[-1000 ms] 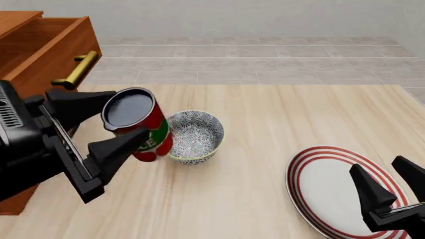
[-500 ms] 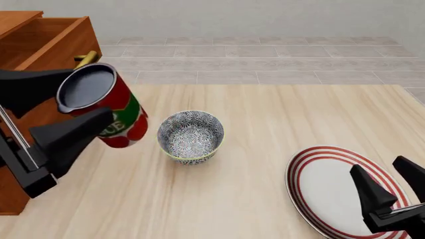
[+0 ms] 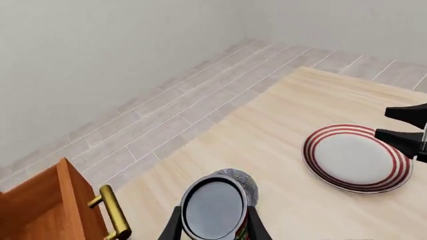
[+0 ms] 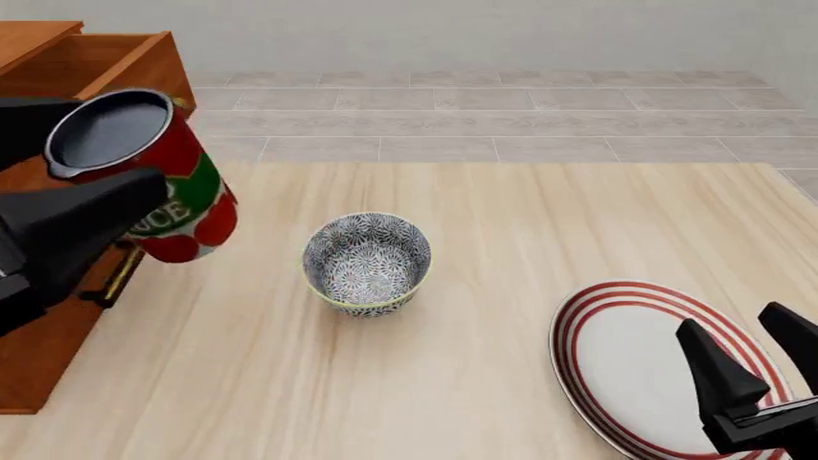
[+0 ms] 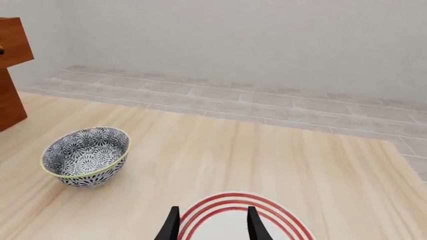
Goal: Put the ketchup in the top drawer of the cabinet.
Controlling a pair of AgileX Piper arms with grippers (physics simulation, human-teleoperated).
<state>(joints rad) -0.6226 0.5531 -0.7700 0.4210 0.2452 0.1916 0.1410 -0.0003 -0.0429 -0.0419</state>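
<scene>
My left gripper [image 4: 118,158] is shut on the ketchup [image 4: 153,182], a red can with a green band and a dark grey top. I hold it tilted in the air at the left, in front of the open top drawer [image 4: 96,62] of the reddish-brown cabinet [image 4: 33,369]. In the left wrist view the ketchup's top [image 3: 213,210] sits between my fingers [image 3: 172,231], next to the top drawer [image 3: 47,212] and its brass handle [image 3: 115,219]. My right gripper [image 4: 757,356] is open and empty above the plate, as the right wrist view [image 5: 212,225] also shows.
A blue-patterned bowl [image 4: 367,262] stands on the table [image 4: 486,220] right of the can. A red-striped white plate [image 4: 620,355] lies at the front right. A brass handle [image 4: 119,275] shows below the can. The bowl [image 5: 87,156] and plate [image 5: 267,212] show in the right wrist view.
My left gripper has carried the ketchup up and to the left, away from the bowl and toward the open top drawer. The right arm has barely moved.
</scene>
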